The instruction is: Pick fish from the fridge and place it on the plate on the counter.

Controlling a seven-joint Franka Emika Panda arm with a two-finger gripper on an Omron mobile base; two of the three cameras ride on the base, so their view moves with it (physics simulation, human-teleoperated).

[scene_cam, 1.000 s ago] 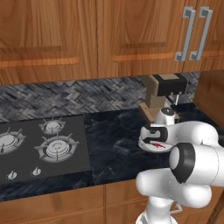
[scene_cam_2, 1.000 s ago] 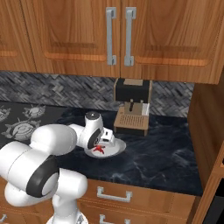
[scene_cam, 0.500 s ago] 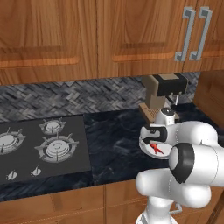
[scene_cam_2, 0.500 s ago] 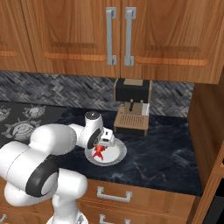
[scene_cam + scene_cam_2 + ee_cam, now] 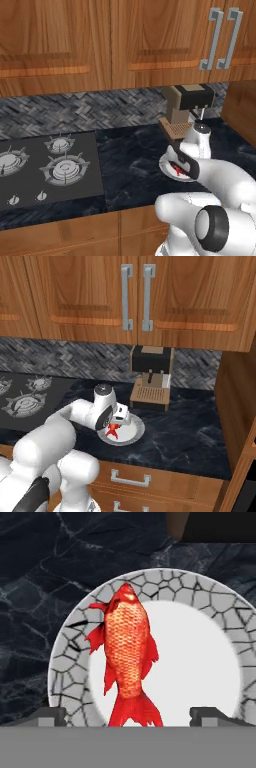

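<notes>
Since the earlier frames the fish (image 5: 127, 659) has gone from hanging at the hand (image 5: 127, 714) above the plate (image 5: 215, 662) to lying on it, and the hand has drawn a little higher. The base has not driven; stove and coffee machine sit where they did.

Present state: in the hand view the fish lies flat on the left part of the plate, head over the crackled grey rim, tail toward the camera. The two fingertips (image 5: 50, 714) stand well apart, one on each side of the tail and clear of it, so the hand is open and holds nothing.

In the right base view the plate (image 5: 134, 432) rests on the worktop (image 5: 190, 426) just in front of the coffee machine (image 5: 151, 376), with the fish (image 5: 113, 429) partly hidden behind the hand (image 5: 120, 418). The left base view shows the same, the hand (image 5: 184, 161) over the plate (image 5: 166, 165).

Judgement: the fish is released on the plate. The placing looks done; only withdrawal of the arm remains. The head lies on the rim, so a careless retreat could nudge it.
</notes>
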